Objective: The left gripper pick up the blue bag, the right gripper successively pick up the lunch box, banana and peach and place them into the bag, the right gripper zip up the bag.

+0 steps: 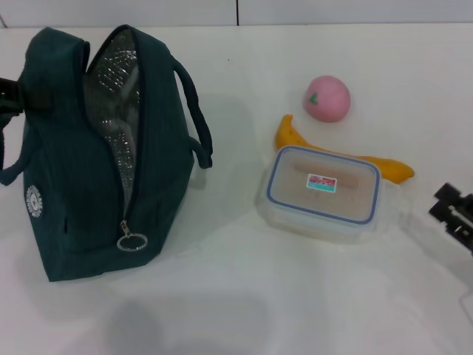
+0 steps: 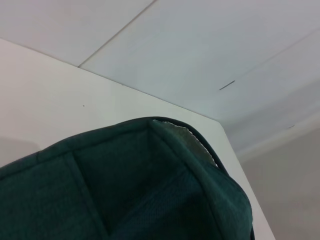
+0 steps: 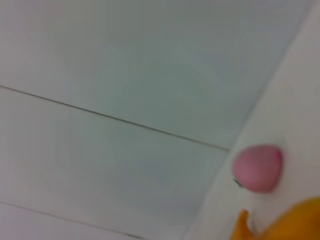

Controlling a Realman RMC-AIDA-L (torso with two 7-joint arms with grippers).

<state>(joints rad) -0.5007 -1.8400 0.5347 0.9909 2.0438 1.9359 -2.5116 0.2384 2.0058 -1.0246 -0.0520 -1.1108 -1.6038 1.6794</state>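
A: What is shown in the head view?

B: The dark teal fabric lunch bag [image 1: 96, 155] is seen standing on the white table [image 1: 236, 296], unzipped, its silver foil lining exposed. The left gripper [image 1: 9, 96] is glimpsed at the bag's far left edge; whether it is clenched cannot be told. The clear rectangular lunch box with the blue-rimmed lid [image 1: 323, 190] lies well apart from the bag, the curved yellow banana [image 1: 332, 151] just behind it, the round pink peach [image 1: 327, 97] beyond. The right gripper [image 1: 457, 214] is seen low at the right edge, near the box; its state cannot be told.

A: And the left wrist view?

B: Only the bag's top edge [image 2: 150, 190] is shown, very close. The mouth should probably be held wide and steady.

A: The right wrist view?

B: The peach [image 3: 257, 167] and part of the banana [image 3: 285, 222] are seen. The lunch box is best approached from the right and gripped by its right end, so the banana is not nudged.
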